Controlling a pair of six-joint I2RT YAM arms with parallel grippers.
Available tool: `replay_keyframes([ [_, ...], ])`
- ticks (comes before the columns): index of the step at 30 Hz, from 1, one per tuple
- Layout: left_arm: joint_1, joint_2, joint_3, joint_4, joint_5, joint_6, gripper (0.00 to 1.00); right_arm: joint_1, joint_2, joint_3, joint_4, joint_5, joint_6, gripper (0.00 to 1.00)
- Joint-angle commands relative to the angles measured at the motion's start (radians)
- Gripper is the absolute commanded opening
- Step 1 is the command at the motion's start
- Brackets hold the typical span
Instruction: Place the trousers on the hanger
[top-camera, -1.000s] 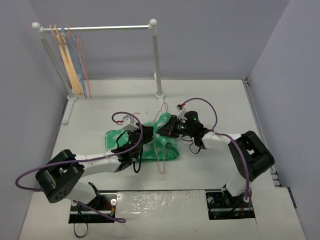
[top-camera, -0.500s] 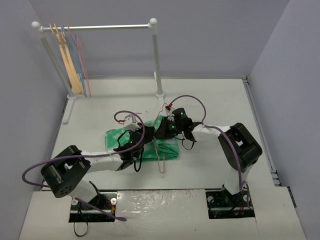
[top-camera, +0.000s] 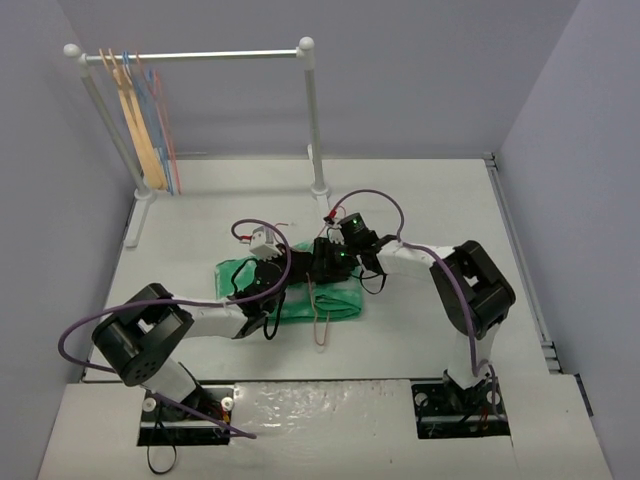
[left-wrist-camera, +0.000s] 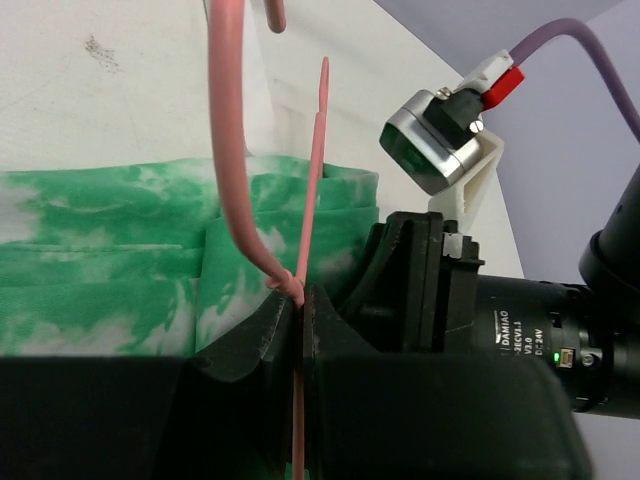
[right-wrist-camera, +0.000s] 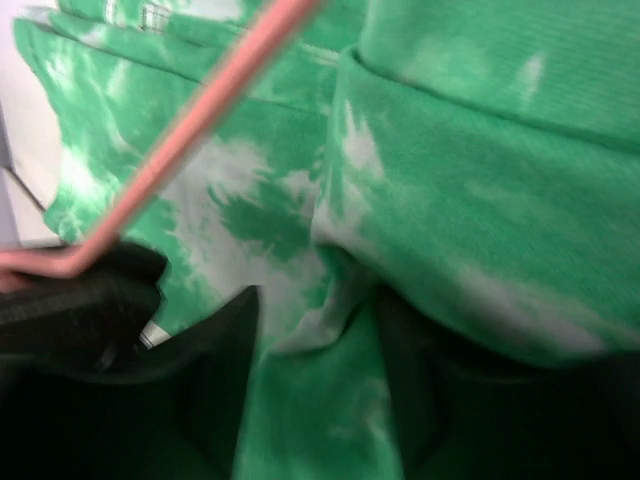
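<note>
Trousers (top-camera: 340, 303) are lying folded on the white table (top-camera: 420, 190) in front of both arms, making a green band running left to right. Left gripper (left-wrist-camera: 300, 305) is pinching the thin pink hanger (left-wrist-camera: 228, 150) by its wire, jaws fully closed on it, with the wire crossing over the green cloth. Right gripper (right-wrist-camera: 318, 310) is sitting low on the trousers just to the right, fingers standing partly apart with a loose fold of cloth between them.

Left claw (left-wrist-camera: 298, 300), hanger (left-wrist-camera: 232, 150) and right claw (right-wrist-camera: 310, 330) crowd over trousers (top-camera: 335, 305)
</note>
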Motion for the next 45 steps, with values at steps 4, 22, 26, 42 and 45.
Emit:
replay_keyframes([
  [4,-0.003,-0.031,0.024,0.140,0.016,-0.031,0.00,-0.005,-0.144,0.097,-0.185,0.141,-0.143,0.58],
  [22,0.011,-0.020,0.060,0.093,-0.001,-0.060,0.00,-0.004,-0.370,0.055,-0.431,0.298,-0.248,0.20],
  [26,0.011,-0.010,0.071,0.096,0.003,-0.065,0.00,0.002,-0.392,-0.034,-0.379,0.234,-0.214,0.09],
  [42,0.010,0.013,0.091,0.100,0.035,-0.085,0.00,0.058,-0.274,-0.144,-0.051,0.049,-0.115,0.05],
  [45,0.009,0.015,0.088,0.100,0.034,-0.083,0.00,0.061,-0.254,-0.137,-0.047,0.049,-0.117,0.05],
])
